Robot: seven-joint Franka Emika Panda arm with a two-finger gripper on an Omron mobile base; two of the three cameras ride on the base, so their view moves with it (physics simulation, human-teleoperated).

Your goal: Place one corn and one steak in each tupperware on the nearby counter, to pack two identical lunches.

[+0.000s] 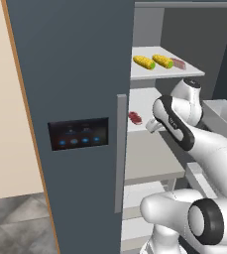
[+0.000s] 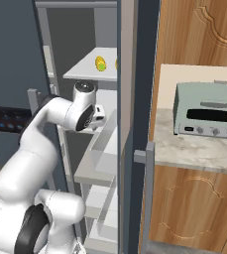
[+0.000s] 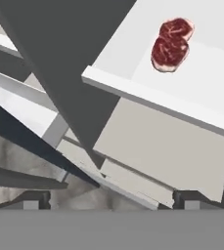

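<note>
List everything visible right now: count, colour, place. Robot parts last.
Bumpy yellow corn cobs: two, yellow with green stubs, upper fridge shelf.
Flat raw steak pieces: two, dark red; one on the middle shelf, one beside the cobs.
Fridge doors: two, dark blue-grey, one with control panel.
Toaster oven: one, pale green, on counter.
Beige marbled counter: one, over brown cabinets.
Two-finger gripper: one, open, in front of the middle shelf's steak.
</note>
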